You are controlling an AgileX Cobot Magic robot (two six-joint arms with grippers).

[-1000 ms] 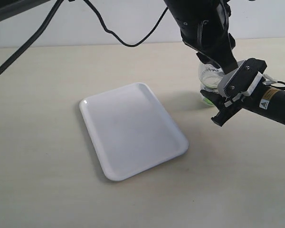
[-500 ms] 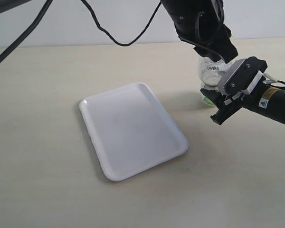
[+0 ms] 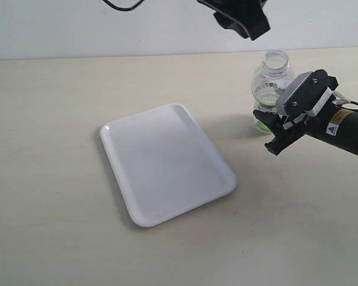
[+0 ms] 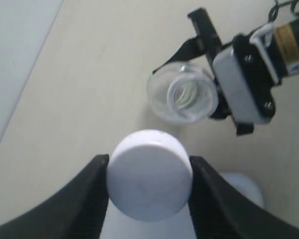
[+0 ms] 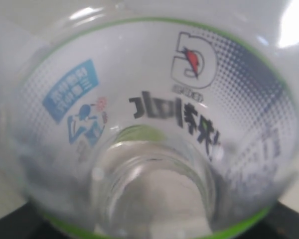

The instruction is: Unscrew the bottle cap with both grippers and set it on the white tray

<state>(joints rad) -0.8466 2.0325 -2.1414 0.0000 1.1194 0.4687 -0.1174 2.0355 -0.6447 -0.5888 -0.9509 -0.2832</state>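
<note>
The clear bottle [image 3: 273, 80] stands upright at the back right of the table, its threaded neck uncovered. My right gripper [image 3: 267, 130] is shut on the bottle's lower body; in the right wrist view the white-and-green label [image 5: 154, 109] fills the frame. My left gripper [image 3: 241, 18] hangs high above and just left of the bottle, shut on the white bottle cap [image 4: 149, 181]. From the left wrist view the bottle's open mouth [image 4: 183, 92] lies below, apart from the cap. The white tray [image 3: 167, 161] lies flat, with nothing on it, left of the bottle.
The beige table top [image 3: 48, 179] spreads around the tray. A black cable [image 3: 122, 5] loops at the upper edge. A pale wall [image 3: 77, 30] runs behind the table. The right arm [image 3: 346, 128] reaches in from the right edge.
My left gripper has risen off the bottle neck and shifted slightly left, carrying the cap. The bottle's mouth now shows. The right gripper and bottle have stayed put.
</note>
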